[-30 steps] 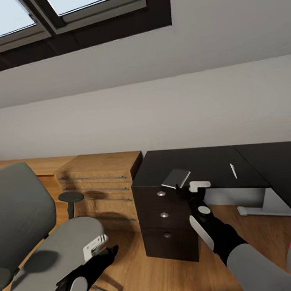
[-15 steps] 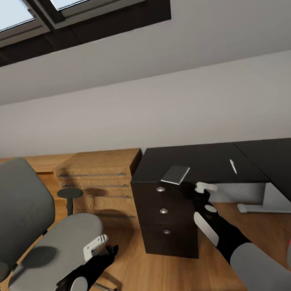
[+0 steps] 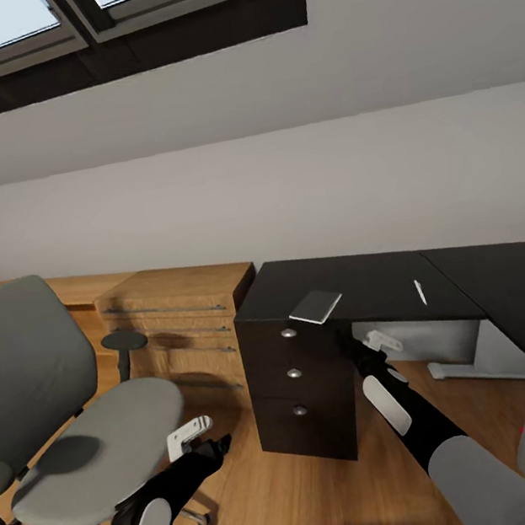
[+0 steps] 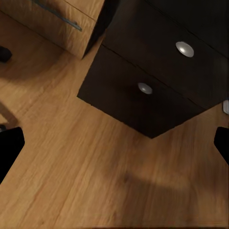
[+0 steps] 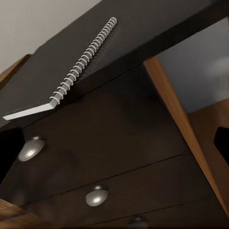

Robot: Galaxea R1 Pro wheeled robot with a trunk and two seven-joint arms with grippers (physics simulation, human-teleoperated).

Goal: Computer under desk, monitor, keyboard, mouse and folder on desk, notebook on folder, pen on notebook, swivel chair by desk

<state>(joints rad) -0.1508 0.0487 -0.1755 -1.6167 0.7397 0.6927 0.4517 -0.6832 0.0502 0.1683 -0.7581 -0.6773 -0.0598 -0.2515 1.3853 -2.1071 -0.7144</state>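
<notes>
- The long black L-shaped desk (image 3: 385,280) with round-knobbed drawers is standing against the white wall; the light wooden chest (image 3: 181,310) is sitting just beside its left end
- The grey padded swivel chair (image 3: 62,416) is standing well apart from the desk, seat bare
- The thin dark grey spiral-bound notebook (image 3: 315,307) is lying at the desktop's front left corner, overhanging the edge; the right gripper (image 3: 380,340) is hovering just below and to its right, nearer than the left gripper (image 3: 193,432); whether either pincer is parted, I cannot tell
- The slim white pen (image 3: 420,292) is lying near the front edge, pointing front to back
</notes>
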